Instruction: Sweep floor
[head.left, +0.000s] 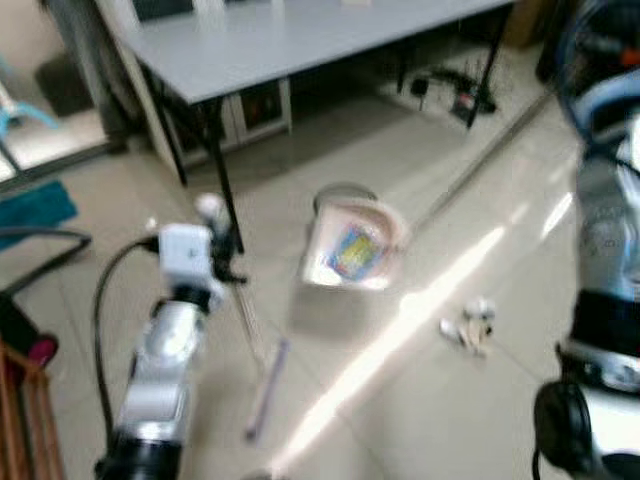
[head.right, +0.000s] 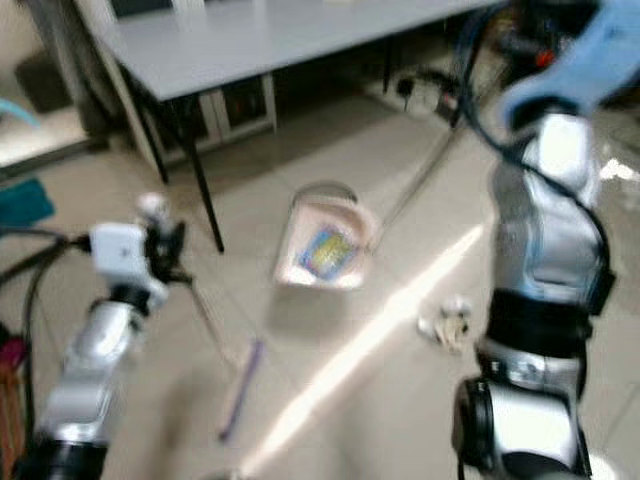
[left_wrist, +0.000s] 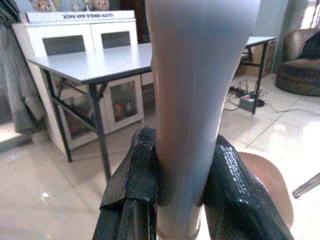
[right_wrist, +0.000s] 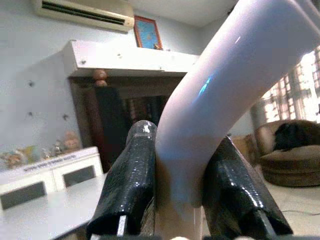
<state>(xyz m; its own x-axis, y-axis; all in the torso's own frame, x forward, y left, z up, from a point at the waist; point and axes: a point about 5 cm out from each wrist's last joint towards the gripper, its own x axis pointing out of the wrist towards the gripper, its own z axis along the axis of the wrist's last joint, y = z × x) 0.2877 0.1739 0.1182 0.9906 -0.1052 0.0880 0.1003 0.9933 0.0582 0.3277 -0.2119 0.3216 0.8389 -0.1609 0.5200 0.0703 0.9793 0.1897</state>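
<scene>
My left gripper (left_wrist: 184, 140) is shut on a pale broom handle (left_wrist: 197, 85). In the left eye view that gripper (head.left: 226, 252) is at lower left, and the thin broom rod (head.left: 250, 325) slants down from it to the floor. A pink dustpan (head.left: 352, 250) with a blue and yellow wrapper inside is held above the tiles mid-floor. Its long pole (head.left: 480, 160) rises to the upper right. My right gripper (right_wrist: 182, 142) is shut on a curved pale handle (right_wrist: 225, 80). A small pile of scraps (head.left: 468, 325) lies right of the dustpan.
A grey folding table (head.left: 300, 40) stands behind, with one black leg (head.left: 225, 190) close to my left gripper. Cables and a power strip (head.left: 450, 95) lie under it. A teal mat (head.left: 35, 210) and a wooden rack (head.left: 25, 420) are at left. A brown sofa (left_wrist: 300, 65) stands further off.
</scene>
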